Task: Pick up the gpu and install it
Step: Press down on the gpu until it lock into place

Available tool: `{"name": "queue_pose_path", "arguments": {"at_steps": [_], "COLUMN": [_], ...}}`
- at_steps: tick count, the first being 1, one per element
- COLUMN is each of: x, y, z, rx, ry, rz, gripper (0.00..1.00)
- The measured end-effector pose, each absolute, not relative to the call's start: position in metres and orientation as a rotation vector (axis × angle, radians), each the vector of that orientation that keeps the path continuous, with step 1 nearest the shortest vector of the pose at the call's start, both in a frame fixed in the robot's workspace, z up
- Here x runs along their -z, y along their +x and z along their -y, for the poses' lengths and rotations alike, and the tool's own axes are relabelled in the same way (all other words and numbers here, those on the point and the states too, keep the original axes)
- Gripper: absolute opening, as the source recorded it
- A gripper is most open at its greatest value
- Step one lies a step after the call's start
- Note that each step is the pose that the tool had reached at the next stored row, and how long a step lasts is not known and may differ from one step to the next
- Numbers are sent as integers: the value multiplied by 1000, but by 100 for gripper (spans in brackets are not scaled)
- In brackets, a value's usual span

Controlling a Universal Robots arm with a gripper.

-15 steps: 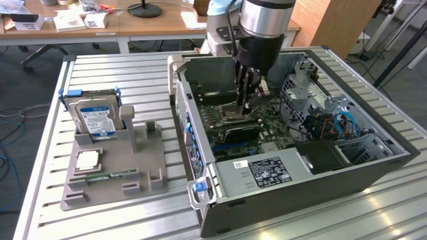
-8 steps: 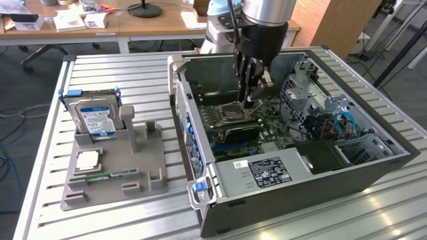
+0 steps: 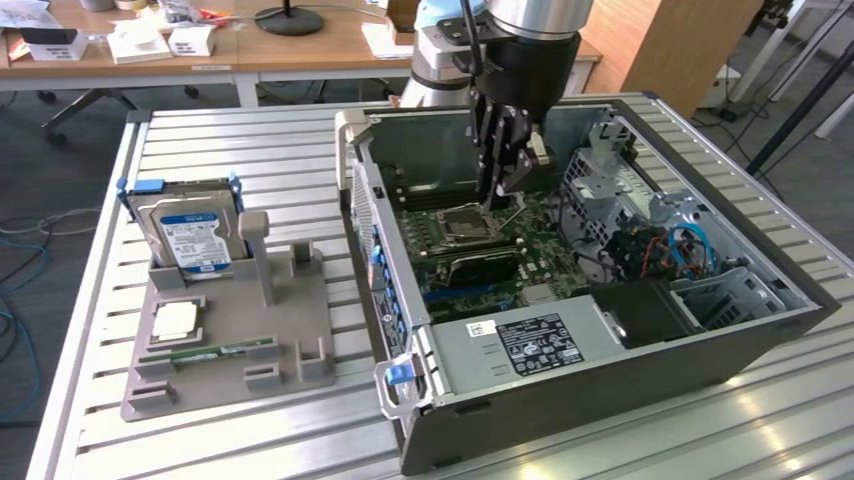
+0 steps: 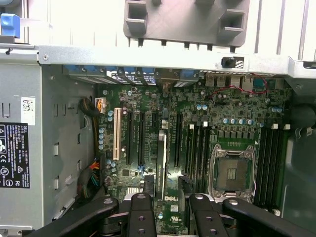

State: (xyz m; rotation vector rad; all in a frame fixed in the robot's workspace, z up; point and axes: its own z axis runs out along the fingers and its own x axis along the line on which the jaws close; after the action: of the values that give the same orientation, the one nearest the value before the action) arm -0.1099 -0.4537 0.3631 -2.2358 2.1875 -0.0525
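Worktop point(image 3: 200, 440) carried the open computer case point(image 3: 667, 385) lying on its side, with the grey parts tray point(image 3: 307, 310) off to the exterior view's left. The tray held the hard drive point(image 3: 194, 235) and the memory stick point(image 3: 214, 352). Inside the case, the power supply point(image 3: 527, 340) sat at the near end and the motherboard point(image 3: 541, 215) filled the floor. The gpu point(image 3: 483, 265) stood on edge among the expansion slots, between the power supply and the CPU socket point(image 3: 461, 222). In the wrist view it read as a thin pale strip point(image 4: 160, 163) running parallel to the slots. The gripper point(image 3: 511, 190) hung down into the case just above that area. Its fingers point(image 4: 143, 207) were spread, the gap looked wider than the card's edge, and I saw no pinch on it. I couldn't tell whether the card was fully home or just resting in the slot mouth. Main risk, as I judged it: a half-seated card, with one end up, that tips or pops out once nothing steadies it. Second risk: any sideways drift of the arm lower down would put a finger into the card's flank, levering it in the slot and stressing the connector. Third: clearance was tight, so a low pass could clip the socket's open frame or the small capacitors beside the slots.
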Motion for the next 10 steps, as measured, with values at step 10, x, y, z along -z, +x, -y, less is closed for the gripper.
{"name": "queue_pose_path", "arguments": {"at_steps": [10], "x": [-363], "y": [-110], "z": [454], "rx": [52], "ry": [-2236], "rz": [-2188], "gripper": [33]}}
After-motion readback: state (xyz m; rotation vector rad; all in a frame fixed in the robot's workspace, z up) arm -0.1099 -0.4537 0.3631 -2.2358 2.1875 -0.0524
